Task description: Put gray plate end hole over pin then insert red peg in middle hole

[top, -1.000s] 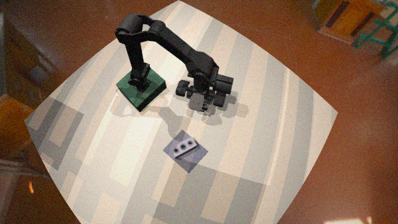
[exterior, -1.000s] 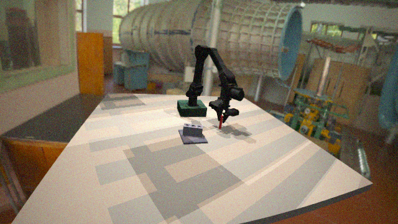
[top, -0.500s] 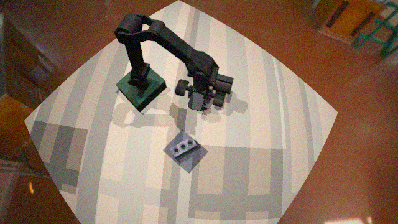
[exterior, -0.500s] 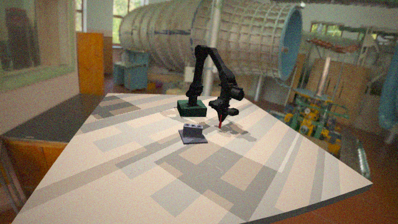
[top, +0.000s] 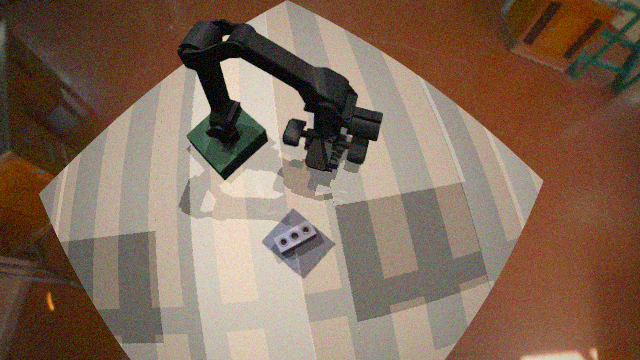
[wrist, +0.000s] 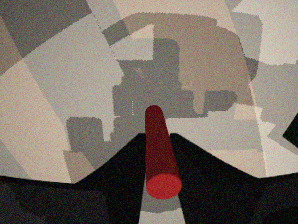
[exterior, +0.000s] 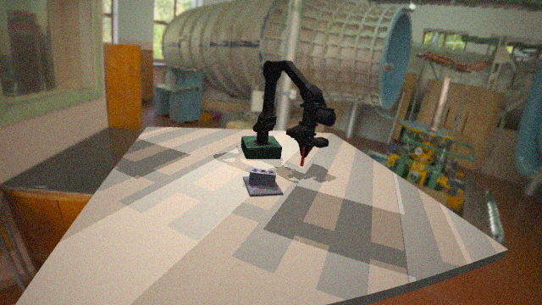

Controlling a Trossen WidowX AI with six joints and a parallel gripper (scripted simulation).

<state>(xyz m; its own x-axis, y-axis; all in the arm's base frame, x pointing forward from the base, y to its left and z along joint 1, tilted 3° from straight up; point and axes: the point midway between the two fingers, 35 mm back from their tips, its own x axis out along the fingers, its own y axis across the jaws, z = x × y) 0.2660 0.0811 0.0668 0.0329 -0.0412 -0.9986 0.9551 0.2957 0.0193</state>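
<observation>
My gripper is shut on the red peg. The peg hangs below the fingers, about upright, with its lower end above the table, and is hidden in the top view. The gray plate with three holes in a row lies level on the raised middle of the gray base. Its holes look dark; I cannot make out the pin. The gripper is off to one side of the plate, behind it and to the right in the exterior view.
The arm stands on a green block, to the left of the gripper and behind the base in the exterior view. The striped table carries shadows of the arm.
</observation>
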